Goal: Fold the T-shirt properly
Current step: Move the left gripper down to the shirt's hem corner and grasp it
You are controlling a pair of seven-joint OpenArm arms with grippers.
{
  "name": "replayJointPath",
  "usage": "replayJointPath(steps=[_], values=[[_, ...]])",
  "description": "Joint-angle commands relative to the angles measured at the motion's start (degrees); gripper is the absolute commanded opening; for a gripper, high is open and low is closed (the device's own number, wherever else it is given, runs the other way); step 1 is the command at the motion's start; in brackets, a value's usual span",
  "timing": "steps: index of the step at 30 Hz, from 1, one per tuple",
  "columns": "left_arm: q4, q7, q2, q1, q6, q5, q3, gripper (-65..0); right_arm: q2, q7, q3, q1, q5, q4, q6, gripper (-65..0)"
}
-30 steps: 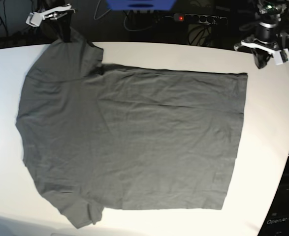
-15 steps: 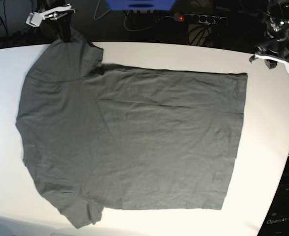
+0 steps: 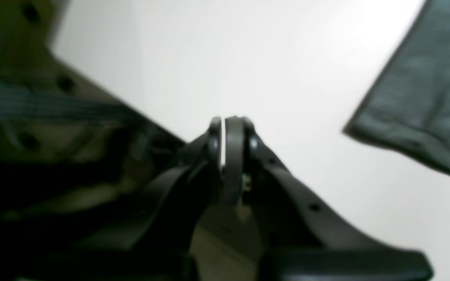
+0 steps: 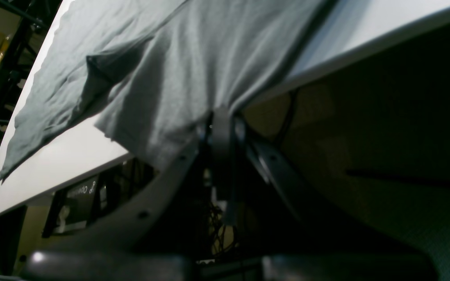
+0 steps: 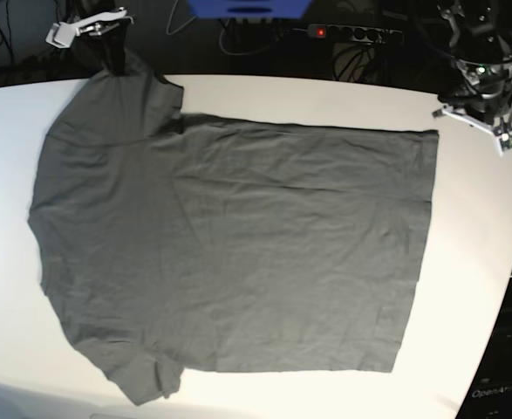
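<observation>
No fold made yet: plain dark grey short-sleeved T-shirt (image 5: 229,244) spread flat across the white table (image 5: 474,227). At ten o'clock, right gripper (image 4: 220,117) pinching the far sleeve hem at the table's edge. At two o'clock, left gripper (image 3: 229,132) pressed together, holding nothing, apparently just off the hem corner, though blurred. Every fold left to do.

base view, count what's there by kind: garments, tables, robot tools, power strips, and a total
garments: 1, the T-shirt
tables: 1, the white table
robot tools: 2, the right tool shut on the T-shirt's sleeve, the left tool shut on nothing
power strips: 1, the power strip behind the table
total: 5
</observation>
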State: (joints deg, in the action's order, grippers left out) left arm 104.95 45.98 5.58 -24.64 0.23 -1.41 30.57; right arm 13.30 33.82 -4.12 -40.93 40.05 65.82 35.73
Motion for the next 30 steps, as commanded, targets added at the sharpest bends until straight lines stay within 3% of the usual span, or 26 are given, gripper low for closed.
replayJointPath(steps=[1,6,9,11,14,16,19,30], values=[[1.3,-1.27,0.44,-0.46,-0.01,-1.71,-1.07,-63.9,0.55,2.44,0.21,0.36,1.22,0.86,0.36,-64.7],[1.3,-4.26,0.35,-1.16,-0.01,-9.97,-6.61,-63.9,0.55,2.44,0.21,0.36,1.22,0.86,0.36,-64.7],[1.74,-4.35,-1.58,-1.33,-1.86,-8.66,-6.87,-63.9,0.9,2.44,0.21,0.36,1.22,0.86,0.36,-64.7],[2.09,-6.28,-1.76,-1.51,-8.89,-6.72,-6.7,-63.9,1.34,2.44,0.21,0.36,1.22,0.86,0.36,-64.7],[3.14,-9.62,-2.2,-3.0,-21.99,-2.59,-4.85,-63.9,1.34,2.44,0.21,0.44,1.22,0.86,0.36,-64.7],[3.67,-9.18,-3.61,-2.83,-30.25,0.75,-1.86,-63.9,1.34,2.44,0.21,0.97,1.22,0.77,0.36,-64.7],[3.14,-7.69,-4.13,-1.42,-39.22,2.68,2.88,-63.9,1.34,1.12,0.21,1.85,1.22,-0.81,0.36,-64.7],[2.17,-7.16,-8.18,7.19,-40.23,2.07,21.52,-63.9,1.34,-0.2,0.21,5.45,1.22,-5.29,0.45,-64.7]])
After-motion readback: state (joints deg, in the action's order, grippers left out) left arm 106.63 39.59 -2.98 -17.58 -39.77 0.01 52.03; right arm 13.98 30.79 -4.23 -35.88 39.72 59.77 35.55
